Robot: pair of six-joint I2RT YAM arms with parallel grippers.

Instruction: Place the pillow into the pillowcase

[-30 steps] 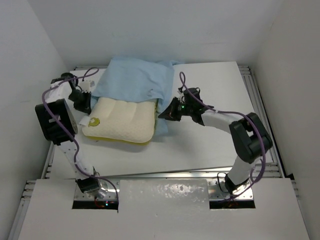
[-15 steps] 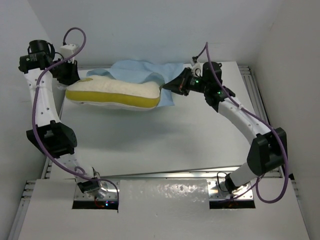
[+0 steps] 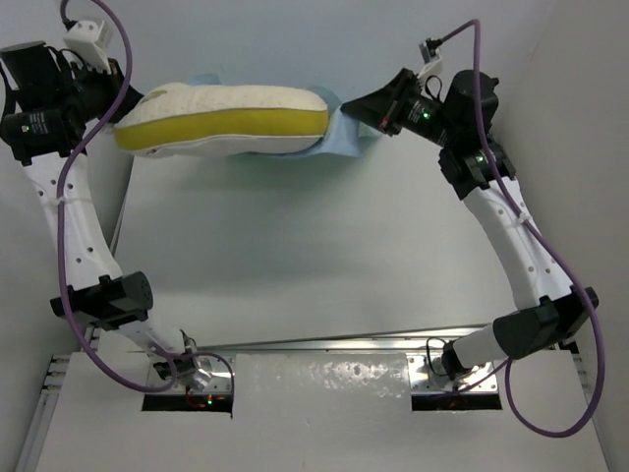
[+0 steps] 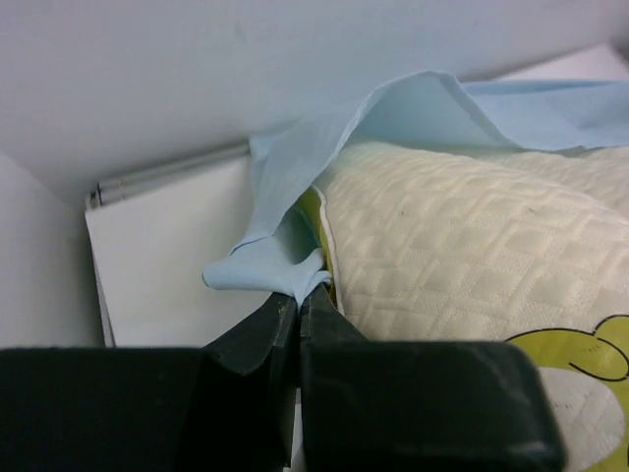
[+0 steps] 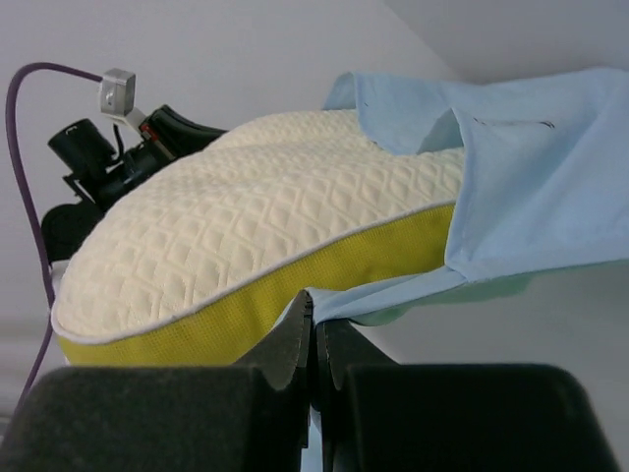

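Left claw (image 4: 300, 295) on pillowcase (image 4: 295, 187); pillow (image 3: 231, 100) left-to-right

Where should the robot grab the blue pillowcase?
By the thin open edge of the pillowcase, one corner each side, coming from the two ends of the pillow. The cloth is floppy, so pinching both corners holds the mouth stretched, as the left end effector and right end effector do now.

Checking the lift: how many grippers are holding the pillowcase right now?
2: the left gripper pinches the pillowcase edge at the pillow's left end, the right gripper pinches it at the right end.
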